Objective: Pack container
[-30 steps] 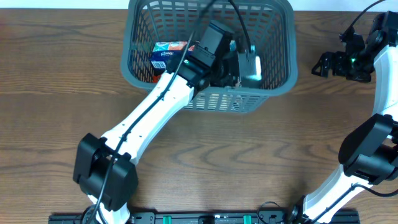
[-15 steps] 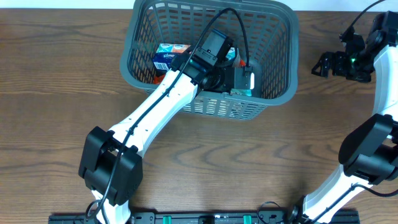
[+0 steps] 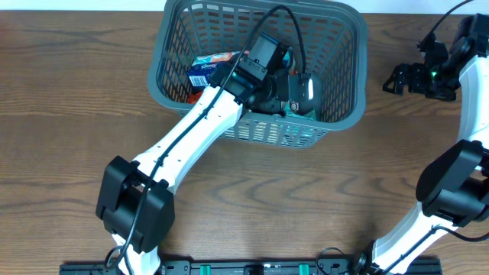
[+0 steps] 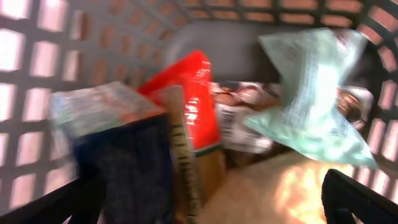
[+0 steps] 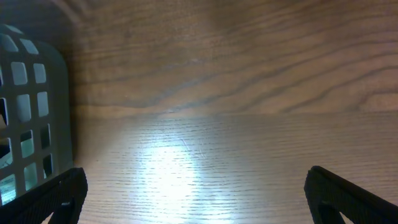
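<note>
- The basket (image 3: 306,136) sits at the counter's (image 3: 76,114) far edge, about midway along.
- The left end effector (image 4: 211,208) is down inside it, jaws spread wide and gripping nothing. A pale green packet (image 4: 311,106) sits loose just ahead, near a red packet (image 4: 199,93) and a blurred blue box (image 4: 118,155).
- The right end effector (image 3: 399,79) hovers near the far right corner, wide open and empty.

Dark grey lattice is seen on the container (image 3: 345,76); inside it, a pale mint-green packet (image 4: 311,93), a bright red packet (image 4: 196,93) and a dark blue box (image 4: 124,168) are picked out. Around it, the table (image 3: 61,114) is grained brown.
</note>
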You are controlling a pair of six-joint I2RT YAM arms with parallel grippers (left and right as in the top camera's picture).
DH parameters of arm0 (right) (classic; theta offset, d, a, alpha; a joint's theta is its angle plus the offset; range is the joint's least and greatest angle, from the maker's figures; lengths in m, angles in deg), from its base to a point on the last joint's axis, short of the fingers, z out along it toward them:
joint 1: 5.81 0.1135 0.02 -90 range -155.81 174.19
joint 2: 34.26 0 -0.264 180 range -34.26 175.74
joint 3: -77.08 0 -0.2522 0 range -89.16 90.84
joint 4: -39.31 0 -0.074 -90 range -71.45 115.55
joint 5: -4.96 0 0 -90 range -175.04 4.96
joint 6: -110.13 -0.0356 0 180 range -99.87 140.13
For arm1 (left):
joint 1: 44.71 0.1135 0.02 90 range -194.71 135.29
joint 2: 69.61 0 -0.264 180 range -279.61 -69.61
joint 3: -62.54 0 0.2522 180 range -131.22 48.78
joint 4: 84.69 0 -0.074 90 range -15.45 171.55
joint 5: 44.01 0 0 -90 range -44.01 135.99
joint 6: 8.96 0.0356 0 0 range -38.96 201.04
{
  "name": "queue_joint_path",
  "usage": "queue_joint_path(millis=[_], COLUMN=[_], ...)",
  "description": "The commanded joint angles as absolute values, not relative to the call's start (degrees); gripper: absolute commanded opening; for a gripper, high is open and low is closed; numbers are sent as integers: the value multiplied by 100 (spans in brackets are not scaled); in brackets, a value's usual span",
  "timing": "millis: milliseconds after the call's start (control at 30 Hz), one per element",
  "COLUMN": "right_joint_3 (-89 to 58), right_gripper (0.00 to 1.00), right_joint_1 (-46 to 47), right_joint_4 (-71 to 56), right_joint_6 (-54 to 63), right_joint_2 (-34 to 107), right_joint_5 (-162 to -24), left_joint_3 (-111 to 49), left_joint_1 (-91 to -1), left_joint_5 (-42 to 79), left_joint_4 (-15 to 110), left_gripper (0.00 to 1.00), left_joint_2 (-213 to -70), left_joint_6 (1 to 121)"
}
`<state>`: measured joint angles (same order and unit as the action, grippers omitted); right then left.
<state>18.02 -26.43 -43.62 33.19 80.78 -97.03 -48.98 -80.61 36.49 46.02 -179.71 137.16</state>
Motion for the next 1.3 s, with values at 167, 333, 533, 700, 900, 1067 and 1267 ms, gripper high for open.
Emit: queue_joint_path(millis=[167, 333, 533, 700, 900, 1067, 1267], right_joint_3=[1797, 1797, 1799, 1804, 1804, 1804, 1804], right_gripper=[99, 99, 99, 99, 99, 98, 89], right_joint_1=[-2597, -2597, -2597, -2591, -2495, -2261, -1955], right_joint_4=[-4305, -4215, -4045, -3933, -3693, -3618, -3411], right_joint_6=[3413, 3610, 3607, 3653, 3848, 4206, 4204], right_joint_2=[8104, 8104, 8104, 8102, 8102, 8104, 8104], right_joint_5=[-9930, -10686, -11217, -11456, -12135, -12561, -12551], left_joint_3=[-4987, -4987, -4987, -4987, -4987, -4978, -4970], left_joint_1=[-7534, -7160, -6369, -5593, -4841, -4450, -4262], left_joint_5=[3986, 4561, 4672, 4670, 4670, 4668, 4668], left_joint_4=[5214, 5186, 4764, 4290, 3850, 3702, 3289], left_gripper=[99, 99, 99, 99, 99, 99, 99], left_joint_2=[-17044, -16633, -16199, -15901, -15746, -15759, -15759], left_joint_6=[12682, 12435, 11356, 10654, 10554, 10357, 10269])
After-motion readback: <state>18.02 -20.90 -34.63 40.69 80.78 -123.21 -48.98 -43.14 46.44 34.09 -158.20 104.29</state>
